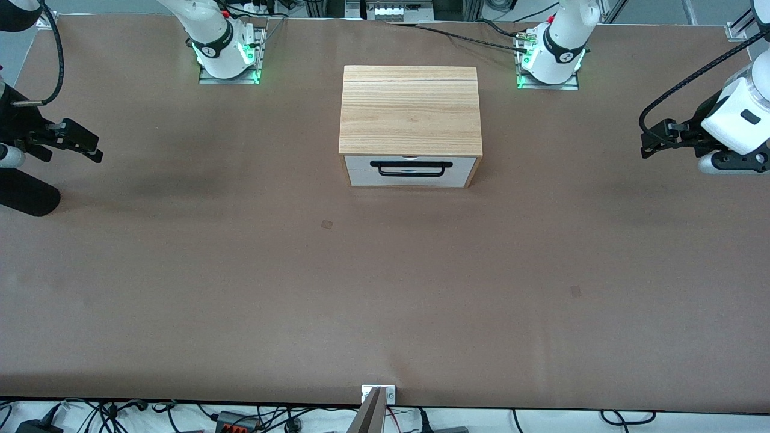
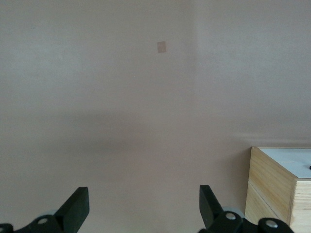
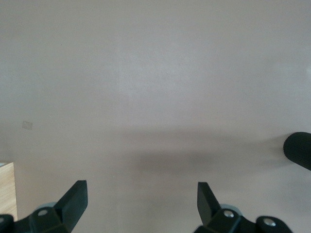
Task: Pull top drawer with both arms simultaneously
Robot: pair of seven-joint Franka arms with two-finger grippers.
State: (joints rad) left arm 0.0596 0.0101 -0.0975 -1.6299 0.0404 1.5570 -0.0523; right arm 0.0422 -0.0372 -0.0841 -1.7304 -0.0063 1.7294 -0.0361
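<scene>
Both hands (image 1: pixel 96 149) (image 1: pixel 645 144) spread, apparently aloft at table (image 1: pixel 385 288) ends — top drawer (image 1: pixel 411 171) shut.

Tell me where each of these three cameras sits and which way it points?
Front view: high across the table, facing both arms' bases; shows the cabinet, its shut top drawer, the left gripper and right gripper hanging over the table ends.
Left wrist view: on the left arm's wrist, looking down at bare table; its open fingers and a cabinet corner show.
Right wrist view: on the right arm's wrist, looking down; open fingers show.
Shared: both wrist views catch a cabinet edge.
</scene>
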